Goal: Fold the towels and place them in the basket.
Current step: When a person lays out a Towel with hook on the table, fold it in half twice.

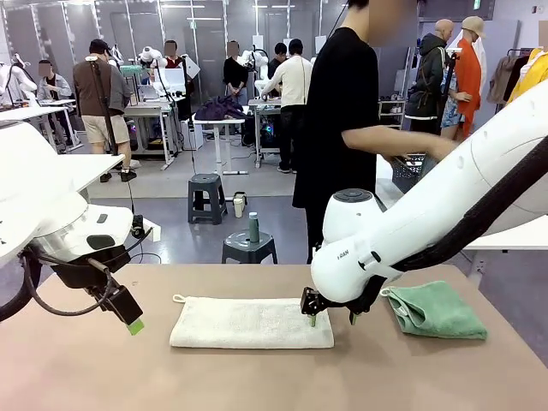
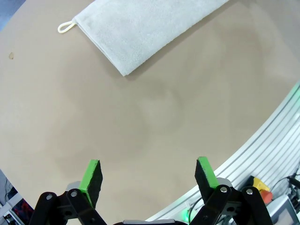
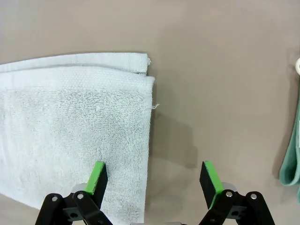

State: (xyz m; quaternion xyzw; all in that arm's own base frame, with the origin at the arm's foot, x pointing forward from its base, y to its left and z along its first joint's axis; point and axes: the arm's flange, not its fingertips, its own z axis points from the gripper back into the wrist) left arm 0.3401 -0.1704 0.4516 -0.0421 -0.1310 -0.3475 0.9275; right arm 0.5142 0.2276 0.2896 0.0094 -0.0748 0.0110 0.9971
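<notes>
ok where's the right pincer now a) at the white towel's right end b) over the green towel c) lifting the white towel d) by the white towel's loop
a, the right pincer stands open astride the right edge of the white towel, half over towel, half over table

Left arm (image 1: 60, 227) – glossy white rounded shell, black wrist block beneath. Thin black cable (image 1: 28, 278) looped at its 6 o'clock. Right arm (image 1: 428, 201) was white too, with grey round cap (image 1: 353, 196) at 12 o'clock of joint housing and small dark lettering under it. Thick black ribbed hose (image 1: 492, 210) ran along its 5 o'clock flank. Left gripper (image 2: 150, 171), right gripper (image 3: 154, 176) – black linkages, silver screws (image 3: 228, 193), bright green pads (image 3: 97, 176). Person (image 1: 342, 103) wore black short-sleeved T-shirt, dark trousers.
</notes>
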